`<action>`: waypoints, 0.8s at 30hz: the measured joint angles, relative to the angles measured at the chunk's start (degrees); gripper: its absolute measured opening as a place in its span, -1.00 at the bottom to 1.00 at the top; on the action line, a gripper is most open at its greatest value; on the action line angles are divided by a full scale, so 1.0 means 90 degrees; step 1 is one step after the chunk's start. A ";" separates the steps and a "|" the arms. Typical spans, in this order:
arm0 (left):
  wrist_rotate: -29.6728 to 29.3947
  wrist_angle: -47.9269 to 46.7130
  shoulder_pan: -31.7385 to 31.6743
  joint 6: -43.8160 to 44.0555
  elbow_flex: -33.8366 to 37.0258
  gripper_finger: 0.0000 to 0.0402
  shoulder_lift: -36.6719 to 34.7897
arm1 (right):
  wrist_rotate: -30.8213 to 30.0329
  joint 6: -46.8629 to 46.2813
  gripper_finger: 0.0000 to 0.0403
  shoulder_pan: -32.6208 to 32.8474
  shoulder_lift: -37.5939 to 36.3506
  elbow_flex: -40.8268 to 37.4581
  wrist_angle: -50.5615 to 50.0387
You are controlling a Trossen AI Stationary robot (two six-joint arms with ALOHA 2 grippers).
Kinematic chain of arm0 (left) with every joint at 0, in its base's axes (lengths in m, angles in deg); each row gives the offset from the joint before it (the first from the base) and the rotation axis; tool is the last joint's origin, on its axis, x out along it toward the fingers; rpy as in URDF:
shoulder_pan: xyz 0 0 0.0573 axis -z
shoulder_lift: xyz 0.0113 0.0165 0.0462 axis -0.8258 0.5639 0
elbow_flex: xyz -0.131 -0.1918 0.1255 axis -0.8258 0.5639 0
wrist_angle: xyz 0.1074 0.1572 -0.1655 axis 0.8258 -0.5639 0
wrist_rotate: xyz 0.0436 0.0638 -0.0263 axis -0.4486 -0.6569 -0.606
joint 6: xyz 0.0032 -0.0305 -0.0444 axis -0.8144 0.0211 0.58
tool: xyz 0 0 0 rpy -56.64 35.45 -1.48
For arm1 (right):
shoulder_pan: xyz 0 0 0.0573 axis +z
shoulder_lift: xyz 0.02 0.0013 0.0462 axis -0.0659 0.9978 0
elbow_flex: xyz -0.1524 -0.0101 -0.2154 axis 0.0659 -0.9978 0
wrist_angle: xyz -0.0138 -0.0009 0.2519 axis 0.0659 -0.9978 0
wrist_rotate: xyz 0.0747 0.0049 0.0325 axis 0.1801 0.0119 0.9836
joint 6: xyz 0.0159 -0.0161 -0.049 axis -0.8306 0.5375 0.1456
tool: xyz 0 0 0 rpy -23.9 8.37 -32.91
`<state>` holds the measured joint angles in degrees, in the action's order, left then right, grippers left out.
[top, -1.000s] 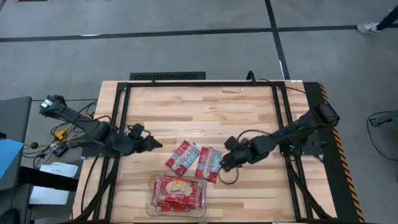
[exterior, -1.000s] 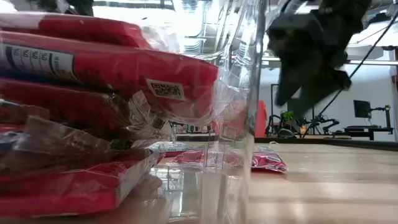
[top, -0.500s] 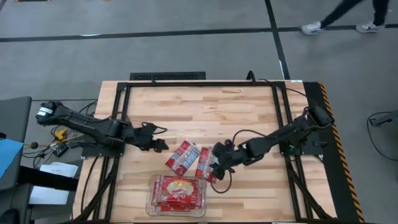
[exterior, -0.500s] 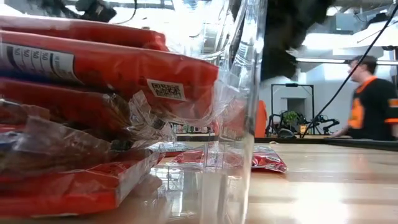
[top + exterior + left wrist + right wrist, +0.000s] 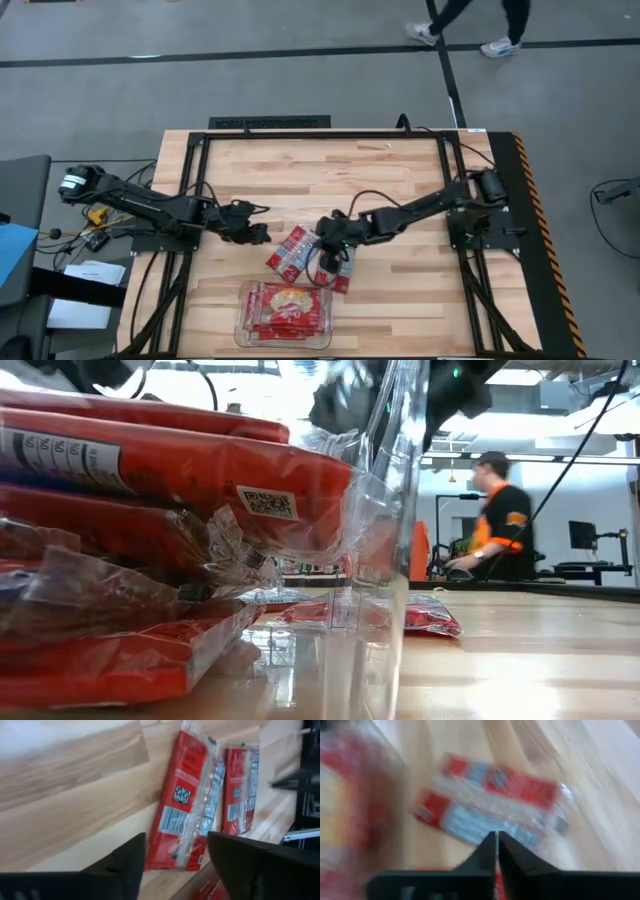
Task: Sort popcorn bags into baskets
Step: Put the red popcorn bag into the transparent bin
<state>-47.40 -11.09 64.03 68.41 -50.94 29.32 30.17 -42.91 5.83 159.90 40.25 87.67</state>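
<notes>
Two red popcorn bags lie flat on the wooden table: the left one point(image 5: 292, 253) point(image 5: 190, 805) and the right one point(image 5: 338, 270) point(image 5: 241, 790). Several more fill the clear basket point(image 5: 240, 322) point(image 5: 398, 560) at the near edge. My left gripper point(image 5: 258, 232) point(image 5: 176, 857) stands open just left of the left bag, its fingers pointing at the bag's end. My right gripper point(image 5: 325, 243) point(image 5: 496, 840) is shut and hangs above the two bags, with a bag point(image 5: 495, 805) in sight past its fingertips.
A black frame point(image 5: 270, 122) runs along the table's far edge and down both sides. The far half of the table point(image 5: 320, 170) is bare wood. A person point(image 5: 495, 520) stands in the room beyond the table.
My right gripper has gone toward the table's left edge, from right of the bags to above them. My left gripper has reached toward the right, up to the left bag. The bags have stayed where they were.
</notes>
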 joint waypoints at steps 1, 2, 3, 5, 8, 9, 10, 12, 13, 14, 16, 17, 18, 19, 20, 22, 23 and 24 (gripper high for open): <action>-0.0064 0.0008 -0.0006 -0.0007 -0.0002 -0.08 0.0018 | 0.0052 0.0110 -0.90 -0.0060 0.0118 -0.0002 0.0013; -0.0101 -0.0005 -0.0009 -0.0014 -0.0005 -0.15 0.0032 | 0.0142 0.0166 -0.93 -0.0116 0.0257 0.0046 0.0206; -0.0131 -0.0036 -0.0016 -0.0022 -0.0004 -0.23 0.0034 | 0.0176 0.0175 -0.92 -0.0161 0.0354 0.0075 0.0229; -0.0262 0.0032 -0.0019 -0.0041 -0.0010 -0.36 0.0086 | 0.0320 0.0188 -0.86 -0.0242 0.0595 0.0215 0.0199; -0.0476 0.0046 -0.0020 -0.0039 -0.0002 -0.52 0.0131 | 0.0549 0.0257 -0.83 -0.0298 0.0910 0.0327 0.0183; -0.0527 0.0073 -0.0020 -0.0037 -0.0012 -0.56 0.0154 | 0.0565 0.0292 -0.85 -0.0298 0.1061 0.0426 0.0231; -0.0591 0.0022 -0.0020 -0.0043 -0.0006 -0.58 0.0123 | 0.0551 0.0316 -0.87 -0.0313 0.1173 0.0469 0.0256; -0.0663 0.0160 -0.0020 -0.0110 -0.0012 -0.60 0.0180 | 0.0523 0.0361 -0.94 -0.0378 0.1317 0.0539 0.0089; -0.0685 0.0137 -0.0020 -0.0190 -0.0017 -0.59 0.0184 | 0.0528 0.0373 -0.96 -0.0432 0.1394 0.0597 0.0082; -0.0702 0.0071 -0.0020 -0.0257 -0.0003 -0.57 0.0153 | 0.0525 0.0376 -0.96 -0.0509 0.1451 0.0632 0.0088; -0.0747 0.0169 -0.0020 -0.0311 -0.0012 -0.48 0.0189 | 0.0547 0.0307 -0.93 -0.0716 0.1450 0.0627 -0.0023; -0.0798 0.0103 -0.0021 -0.0311 -0.0012 -0.42 0.0174 | 0.0537 0.0260 -0.90 -0.0828 0.1448 0.0627 -0.0057; -0.0878 0.0080 -0.0027 -0.0311 -0.0007 -0.35 0.0168 | 0.0527 0.0217 -0.87 -0.0946 0.1481 0.0627 -0.0051; -0.0950 0.0099 -0.0027 -0.0302 -0.0007 -0.27 0.0172 | 0.0541 0.0194 -0.85 -0.1062 0.1490 0.0627 -0.0051; -0.1023 0.0072 -0.0039 -0.0299 -0.0007 -0.18 0.0170 | 0.0544 0.0188 -0.84 -0.1171 0.1453 0.0627 -0.0109; -0.1120 0.0014 -0.0083 -0.0294 -0.0007 0.00 0.0170 | 0.0503 0.0223 -0.85 -0.1349 0.1403 0.0623 -0.0182; -0.1120 0.0010 -0.0116 -0.0288 -0.0007 0.09 0.0170 | 0.0524 0.0261 -0.87 -0.1423 0.1413 0.0622 -0.0138; -0.1119 -0.0014 -0.0160 -0.0234 -0.0007 0.18 0.0170 | 0.0524 0.0295 -0.89 -0.1491 0.1423 0.0622 -0.0122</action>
<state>-57.47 -11.21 62.59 66.31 -51.01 30.85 34.88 -40.26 -7.60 172.71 45.85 86.57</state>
